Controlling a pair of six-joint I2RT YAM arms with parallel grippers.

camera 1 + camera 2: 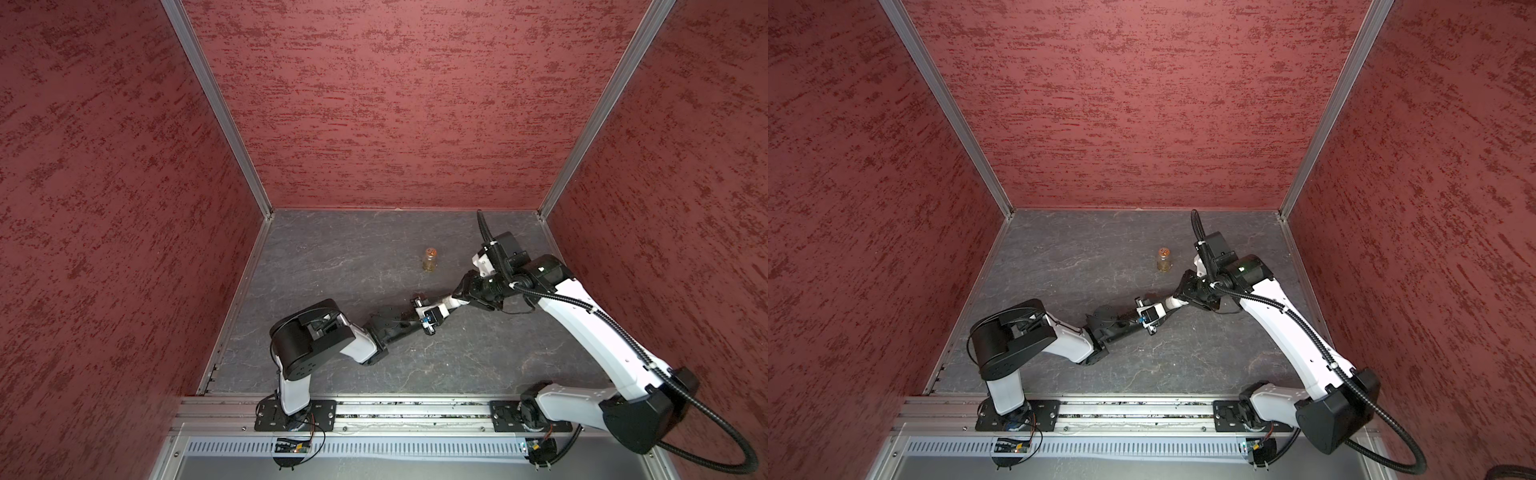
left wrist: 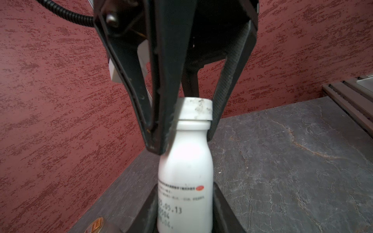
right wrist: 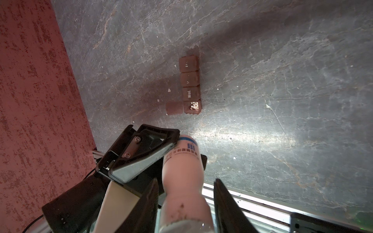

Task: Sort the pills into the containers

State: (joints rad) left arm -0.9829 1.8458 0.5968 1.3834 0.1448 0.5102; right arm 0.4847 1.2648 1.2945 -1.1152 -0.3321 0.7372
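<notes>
A small white bottle (image 2: 185, 161) is held above the table, my left gripper (image 2: 185, 193) shut on its printed body. Its white cap (image 2: 198, 109) sits between the fingers of my right gripper (image 3: 185, 181), which stand open with a gap on each side of the cap. In a top view the two grippers meet at the bottle (image 1: 449, 302) near the table's middle. The containers (image 3: 189, 80) are a dark-brown strip of square compartments on the table beyond the bottle. The end compartment is open with its lid (image 3: 174, 108) flipped aside, and small white pills (image 3: 194, 106) lie inside.
A clear amber bottle with an orange cap (image 1: 430, 259) stands upright on the grey table behind the grippers. Small white bits (image 3: 169, 90) lie scattered around the containers. Red walls enclose three sides, and a metal rail (image 1: 374, 411) runs along the front.
</notes>
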